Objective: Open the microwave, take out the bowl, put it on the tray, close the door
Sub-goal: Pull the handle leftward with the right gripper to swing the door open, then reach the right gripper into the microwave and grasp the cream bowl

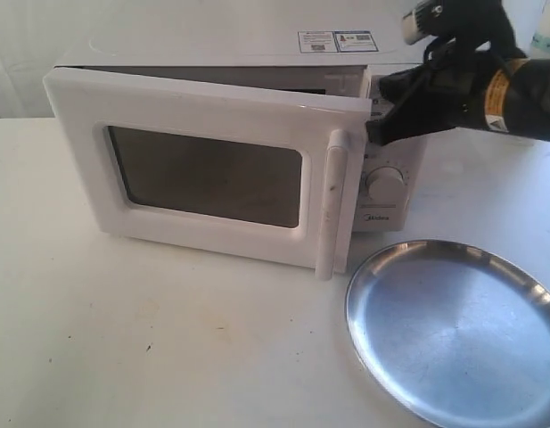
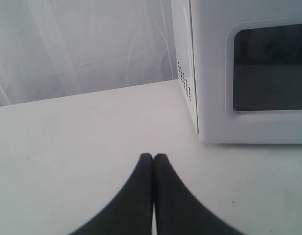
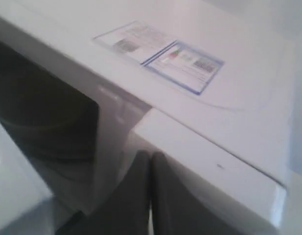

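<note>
Surroundings: a white table (image 1: 168,357) is shown in the exterior view, and a pale curtain (image 2: 82,44) behind it is shown in the left wrist view.
Microwave (image 1: 221,49): it is set at the far middle of the table, with two stickers (image 1: 337,41) on its top and one dial (image 1: 382,183) in view to the right of the door.
Door (image 1: 212,111): it is swung partly open, hinged at the left, so that its handle (image 1: 335,201) is brought nearer than the front panel. A dark gap is left along its top edge.
Tray (image 1: 453,339): it is laid flat at the near right, bare and shiny, apart from the microwave.
Right gripper (image 1: 375,134): its fingers are pressed together with nothing pinched, and the tips are placed just beside the door's upper right corner, in front of the panel.
Left gripper (image 2: 153,159): it is shown only by its own wrist camera, with the fingers pressed together above bare table to the left of the microwave.
Cavity: it is revealed only in the right wrist view, as a dark opening; a rounded shape inside is too blurred to be named.
Bowl: it cannot be made out for certain in any view.
Vents (image 2: 184,81): these are seen on the microwave's left side in the left wrist view alone.
</note>
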Controlling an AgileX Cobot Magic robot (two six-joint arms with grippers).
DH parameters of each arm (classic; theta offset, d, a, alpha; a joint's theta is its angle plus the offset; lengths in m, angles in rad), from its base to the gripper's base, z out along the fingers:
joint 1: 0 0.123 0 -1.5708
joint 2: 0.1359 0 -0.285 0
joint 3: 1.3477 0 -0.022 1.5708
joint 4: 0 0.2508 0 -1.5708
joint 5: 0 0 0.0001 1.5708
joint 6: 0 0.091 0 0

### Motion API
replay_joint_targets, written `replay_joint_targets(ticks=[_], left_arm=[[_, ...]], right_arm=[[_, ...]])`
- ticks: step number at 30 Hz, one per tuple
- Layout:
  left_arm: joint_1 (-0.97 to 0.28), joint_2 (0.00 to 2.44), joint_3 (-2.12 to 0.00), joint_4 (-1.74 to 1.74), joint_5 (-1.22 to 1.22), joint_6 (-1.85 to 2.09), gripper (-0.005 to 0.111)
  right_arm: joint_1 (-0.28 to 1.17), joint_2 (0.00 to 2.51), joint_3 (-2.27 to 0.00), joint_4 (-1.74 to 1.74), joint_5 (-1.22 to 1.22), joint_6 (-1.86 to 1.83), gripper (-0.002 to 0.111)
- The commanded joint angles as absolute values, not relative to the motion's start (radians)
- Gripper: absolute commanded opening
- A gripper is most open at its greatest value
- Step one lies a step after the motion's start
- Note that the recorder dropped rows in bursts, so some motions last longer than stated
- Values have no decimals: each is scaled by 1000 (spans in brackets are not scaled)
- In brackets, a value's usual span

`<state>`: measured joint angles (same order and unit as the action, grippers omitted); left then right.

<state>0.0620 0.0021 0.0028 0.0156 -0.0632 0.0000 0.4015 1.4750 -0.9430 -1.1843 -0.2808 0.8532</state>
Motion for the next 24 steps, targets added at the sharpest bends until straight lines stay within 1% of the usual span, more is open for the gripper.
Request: replay_joint_targets(ticks=[1,2,4,5,6,7,12,15,16,17,19,20,21,23,24], left_arm=[[57,0,0,9,-69,0,0],[57,0,0,9,-69,0,0],[57,0,0,9,-69,0,0],[57,0,0,9,-69,0,0],[57,0,0,9,-69,0,0],[57,0,0,9,-69,0,0],[57,0,0,9,-69,0,0],[57,0,0,9,-69,0,0],[57,0,0,9,-69,0,0],[57,0,0,9,-69,0,0],[57,0,0,9,-69,0,0],[57,0,0,9,-69,0,0],[57,0,0,9,-69,0,0],[57,0,0,9,-69,0,0],[57,0,0,9,-69,0,0]], right_arm=[[399,1564,-953,-1213,-484,874,0],[399,1573,-953,-1270,-577,912,0],[399,1590,-955,-1414,-840,948,0],[399,1594,-958,-1467,-956,929,0],[399,1597,-960,-1530,-1125,886,0],[399,1597,-963,-1566,-1219,835,0],[407,1568,-965,-1602,-1221,784,0],[407,1573,-965,-1550,-1041,801,0],[417,1597,-965,-1481,-971,846,0],[421,1609,-965,-1468,-949,853,0],[463,1675,-965,-1462,-919,801,4],[508,1734,-965,-1406,-906,701,12],[527,1760,-965,-1356,-893,610,15],[613,1879,-967,-993,-877,34,28],[641,1909,-970,-849,-889,-127,31]])
